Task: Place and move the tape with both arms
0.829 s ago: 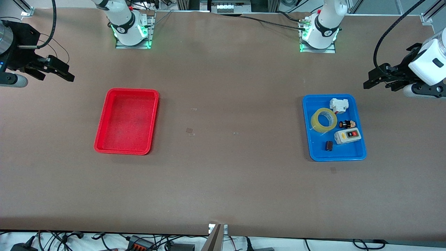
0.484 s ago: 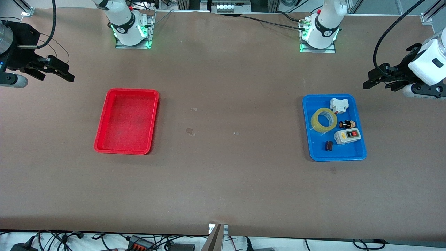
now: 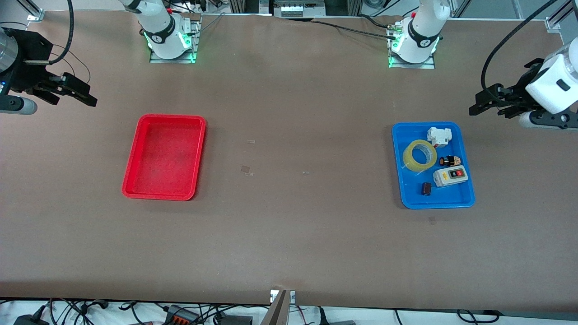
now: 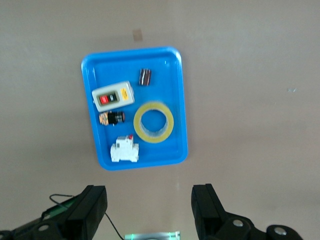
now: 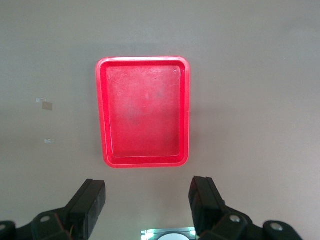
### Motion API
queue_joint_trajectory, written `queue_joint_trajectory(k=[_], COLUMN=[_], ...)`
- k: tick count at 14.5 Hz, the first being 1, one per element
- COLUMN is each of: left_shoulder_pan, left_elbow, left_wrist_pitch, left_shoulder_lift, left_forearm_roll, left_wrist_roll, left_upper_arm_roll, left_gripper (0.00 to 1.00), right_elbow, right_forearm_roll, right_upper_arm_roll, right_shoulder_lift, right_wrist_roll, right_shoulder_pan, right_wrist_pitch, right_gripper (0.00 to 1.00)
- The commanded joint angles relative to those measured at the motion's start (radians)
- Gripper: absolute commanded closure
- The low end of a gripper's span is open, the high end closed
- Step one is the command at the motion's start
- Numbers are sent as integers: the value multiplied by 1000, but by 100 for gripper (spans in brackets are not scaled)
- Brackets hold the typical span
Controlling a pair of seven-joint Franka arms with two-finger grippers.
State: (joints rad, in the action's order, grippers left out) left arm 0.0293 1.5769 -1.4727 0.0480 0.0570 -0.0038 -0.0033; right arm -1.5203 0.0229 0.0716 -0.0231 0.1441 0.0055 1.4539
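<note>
The tape (image 3: 419, 155), a yellowish translucent ring, lies in the blue tray (image 3: 465, 198) toward the left arm's end of the table; it also shows in the left wrist view (image 4: 153, 122). My left gripper (image 3: 482, 104) hangs high in the air beside that tray's corner, open and empty; its own view shows it too (image 4: 150, 210). My right gripper (image 3: 81, 94) hangs high at the right arm's end of the table, open and empty, and shows in the right wrist view (image 5: 148, 207) with the red tray (image 5: 101, 125) below it.
The blue tray also holds a white breaker (image 3: 439, 136), a grey switch box (image 3: 450, 176), a small black-and-orange push button (image 3: 449, 160) and a small black cylinder (image 3: 426, 188). The empty red tray (image 3: 131, 180) lies toward the right arm's end. Bits of tape (image 3: 245, 169) stick mid-table.
My left gripper has barely moved in the front view. The right gripper and the objects in the trays have not moved.
</note>
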Motion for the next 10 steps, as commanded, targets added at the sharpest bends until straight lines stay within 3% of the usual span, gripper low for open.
queue_joint_trajectory(k=[1, 4, 10], left_shoulder_pan=[-12, -20, -35], left_elbow=[17, 112, 432], left_wrist_pitch=[32, -30, -476], left_shoulder_lift=[30, 49, 56], left_forearm_roll=[4, 1, -2], left_wrist_roll=[-70, -67, -67], left_upper_arm_roll=[0, 0, 2], left_gripper=[0, 0, 0], right_elbow=[9, 9, 9], right_forearm_roll=[3, 2, 2], right_upper_arm_roll=[1, 2, 1], right_shoulder_lift=[-3, -3, -5], right_wrist_roll=[-8, -8, -11], right_shoulder_pan=[-2, -1, -1], right_wrist_pitch=[6, 8, 6], right_gripper=[2, 2, 2])
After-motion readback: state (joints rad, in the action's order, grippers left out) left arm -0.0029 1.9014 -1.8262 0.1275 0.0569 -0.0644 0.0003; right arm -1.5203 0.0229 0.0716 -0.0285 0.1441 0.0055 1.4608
